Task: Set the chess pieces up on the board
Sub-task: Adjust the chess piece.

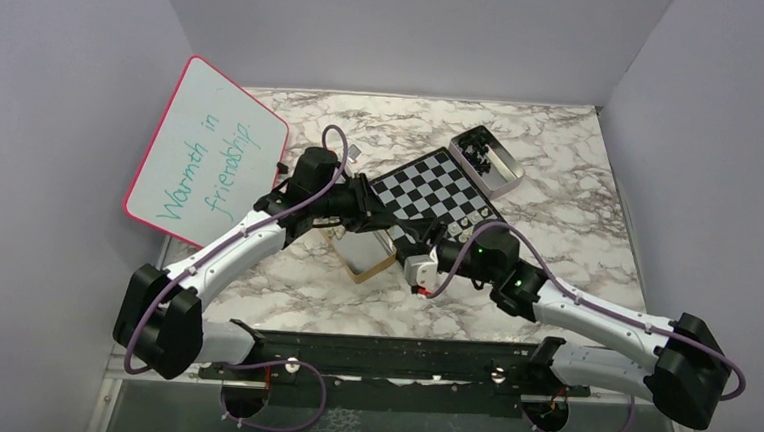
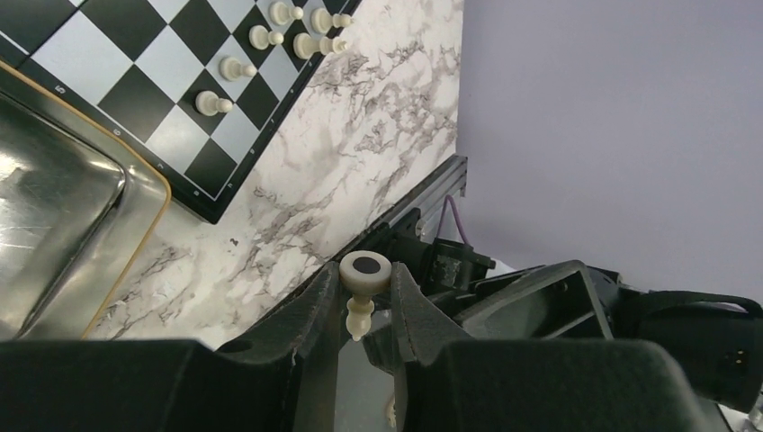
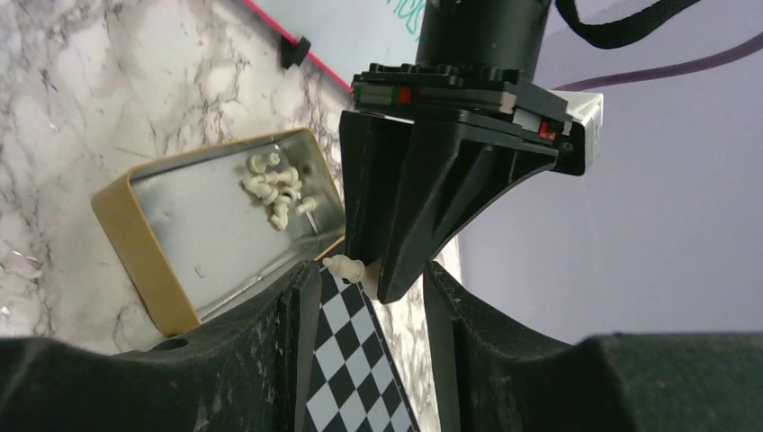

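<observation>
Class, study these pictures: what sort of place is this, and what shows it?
Probably a robot lab test cell: plain walls box in a marble-patterned table, two robot arms are bolted to a rail at its near edge, with a chessboard and whiteboard as props.

Left arm [image 1: 247, 236]: white shells over long links, black housings at the joints
Right arm [image 1: 602, 325]: same white and black, two small green lights shone near the wrist
Cables [image 1: 343, 164]: purple, ran along both arms in loose loops
Left end effector [image 2: 364, 310]: matte black, two tapered fingers
Base rail [image 1: 389, 362]: black, silver screws
</observation>
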Available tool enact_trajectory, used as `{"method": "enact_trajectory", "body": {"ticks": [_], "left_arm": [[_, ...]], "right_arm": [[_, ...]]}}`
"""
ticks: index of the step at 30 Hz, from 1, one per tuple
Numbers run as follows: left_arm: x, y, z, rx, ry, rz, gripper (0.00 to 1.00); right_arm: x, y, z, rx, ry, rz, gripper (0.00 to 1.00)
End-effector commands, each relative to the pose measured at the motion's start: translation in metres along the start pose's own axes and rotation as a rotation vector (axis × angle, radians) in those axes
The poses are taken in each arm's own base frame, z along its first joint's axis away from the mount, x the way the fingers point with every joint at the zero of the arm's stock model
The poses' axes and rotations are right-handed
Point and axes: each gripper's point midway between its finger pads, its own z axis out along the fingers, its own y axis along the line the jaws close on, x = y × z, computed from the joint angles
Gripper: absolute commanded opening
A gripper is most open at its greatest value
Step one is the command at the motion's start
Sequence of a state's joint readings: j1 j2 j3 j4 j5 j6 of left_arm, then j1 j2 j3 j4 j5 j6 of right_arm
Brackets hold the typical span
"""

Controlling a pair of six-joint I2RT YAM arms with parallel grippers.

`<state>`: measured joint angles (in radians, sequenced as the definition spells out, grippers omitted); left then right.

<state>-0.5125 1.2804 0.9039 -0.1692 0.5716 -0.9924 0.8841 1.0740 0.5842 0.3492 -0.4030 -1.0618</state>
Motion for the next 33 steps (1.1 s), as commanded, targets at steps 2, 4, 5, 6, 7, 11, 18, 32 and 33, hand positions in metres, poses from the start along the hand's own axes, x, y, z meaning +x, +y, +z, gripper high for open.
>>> {"method": "enact_trajectory", "body": {"ticks": [2, 4, 5, 6, 7, 11, 18, 32, 33], "left_arm": [[0.011, -0.011, 0.006, 0.085, 0.117, -0.056, 0.21], [0.015, -0.01, 0.008, 0.087, 0.145, -0.065, 0.21], [0.016, -0.008, 0.008, 0.085, 0.153, -0.071, 0.21], [0.017, -0.007, 0.008, 0.084, 0.157, -0.072, 0.21], [0.017, -0.005, 0.009, 0.08, 0.157, -0.074, 0.21], [0.019, -0.002, 0.009, 0.073, 0.156, -0.086, 0.21], [0.021, -0.003, 0.008, 0.078, 0.17, -0.099, 0.23], [0.023, -0.001, 0.008, 0.075, 0.171, -0.148, 0.23], [0.023, -0.002, 0.008, 0.076, 0.171, -0.154, 0.23]], "right_arm": [[0.02, 0.005, 0.007, 0.011, 0.104, -0.116, 0.51], [0.023, 0.007, 0.009, 0.004, 0.117, -0.127, 0.5], [0.025, 0.009, 0.01, -0.001, 0.124, -0.131, 0.5], [0.025, 0.009, 0.01, 0.006, 0.128, -0.137, 0.5], [0.026, 0.01, 0.01, 0.01, 0.135, -0.146, 0.49], [0.032, 0.015, 0.01, -0.001, 0.165, -0.172, 0.46], [0.03, 0.021, 0.013, -0.007, 0.149, -0.189, 0.4], [0.022, 0.028, 0.022, -0.049, 0.117, -0.217, 0.46], [0.02, 0.028, 0.022, -0.054, 0.114, -0.218, 0.46]]}}
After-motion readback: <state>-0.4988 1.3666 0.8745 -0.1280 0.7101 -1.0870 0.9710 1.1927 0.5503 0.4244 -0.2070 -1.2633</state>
